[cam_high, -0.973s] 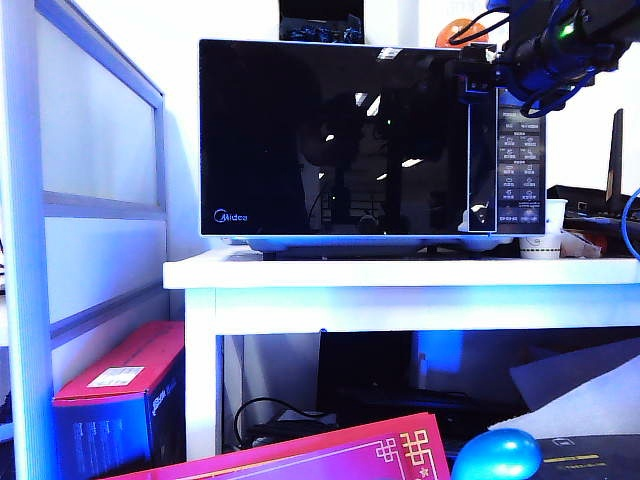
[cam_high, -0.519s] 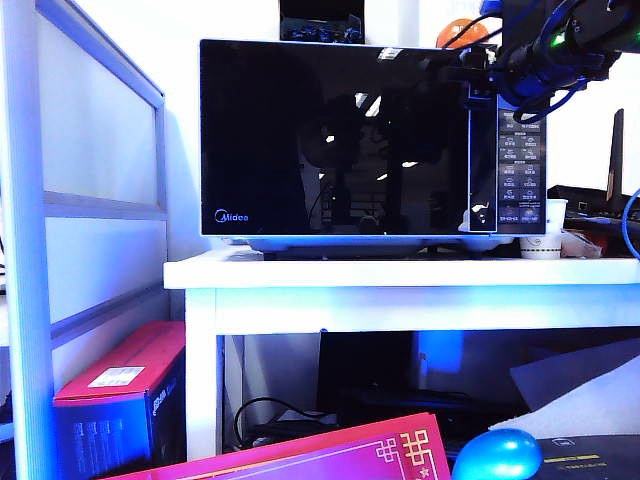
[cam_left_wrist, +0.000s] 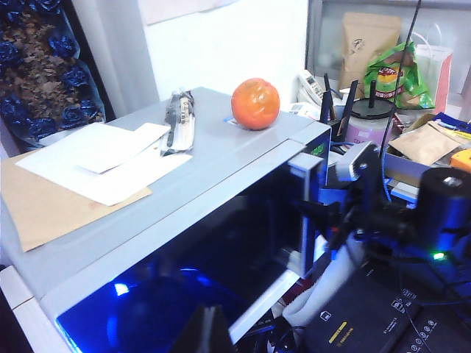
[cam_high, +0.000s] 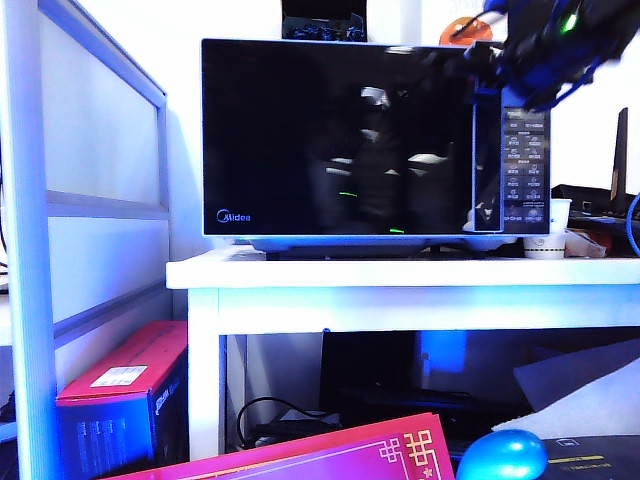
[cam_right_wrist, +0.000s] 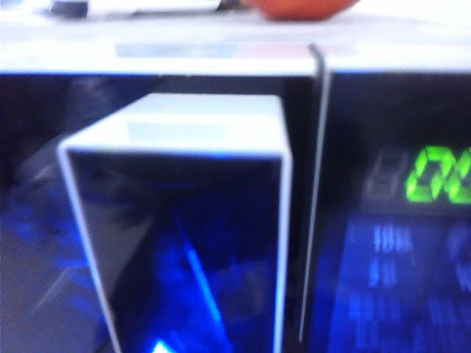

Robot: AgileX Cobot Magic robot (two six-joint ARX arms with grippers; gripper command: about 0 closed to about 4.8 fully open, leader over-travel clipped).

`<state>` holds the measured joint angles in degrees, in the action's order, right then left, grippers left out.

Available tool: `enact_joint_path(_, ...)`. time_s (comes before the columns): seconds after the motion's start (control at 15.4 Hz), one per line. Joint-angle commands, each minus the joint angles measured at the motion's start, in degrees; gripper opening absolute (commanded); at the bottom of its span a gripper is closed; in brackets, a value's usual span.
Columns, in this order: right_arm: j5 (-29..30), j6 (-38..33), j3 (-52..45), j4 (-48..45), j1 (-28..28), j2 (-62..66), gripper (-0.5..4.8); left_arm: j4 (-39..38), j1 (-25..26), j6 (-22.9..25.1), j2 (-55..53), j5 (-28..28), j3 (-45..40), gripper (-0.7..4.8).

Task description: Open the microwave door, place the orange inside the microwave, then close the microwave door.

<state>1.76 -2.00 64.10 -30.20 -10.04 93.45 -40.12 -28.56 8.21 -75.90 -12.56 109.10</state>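
The black microwave point(cam_high: 340, 140) stands on a white table. Its glossy door point(cam_high: 300, 120) is slightly ajar at the handle side in the left wrist view. My right gripper point(cam_high: 487, 72) is at the top of the handle bar point(cam_high: 483, 150), its dark fingers point(cam_left_wrist: 318, 213) closed round the bar. The right wrist view shows the handle point(cam_right_wrist: 176, 220) close up, with no fingers in view. The orange point(cam_left_wrist: 255, 103) rests on top of the microwave, near its back right corner point(cam_high: 460, 30). My left gripper point(cam_left_wrist: 209, 318) hovers above the door's front, shut and empty.
Papers and a brown envelope point(cam_left_wrist: 96, 158) and a dark wrapped object point(cam_left_wrist: 179, 121) lie on the microwave's top. A paper cup point(cam_high: 545, 235) stands on the table point(cam_high: 400, 272) by the button panel point(cam_high: 525, 165). Below are a blue egg-shaped thing point(cam_high: 500, 455) and a red box point(cam_high: 120, 400).
The right gripper has closed on the handle bar. The reflections in the door glass have shifted, so the door has begun to swing outward. The orange has not moved.
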Motion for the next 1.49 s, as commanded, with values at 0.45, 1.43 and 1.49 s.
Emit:
enact_joint_path(0.45,6.88,-1.03,0.52,-1.62,-0.02,-3.74,4.79,0.31,0.0,0.37,0.13,-0.09,0.02,-0.03)
enact_joint_path(1.43,-7.72,8.55,0.46,5.66,0.02,-14.84,0.21,0.31,0.0,0.37,0.13,-0.11,0.02,-0.03)
enact_joint_path(1.49,-9.9,9.16,0.46,6.34,0.09,-14.43,0.21,0.31,0.0,0.37,0.13,-0.11,0.02,-0.03)
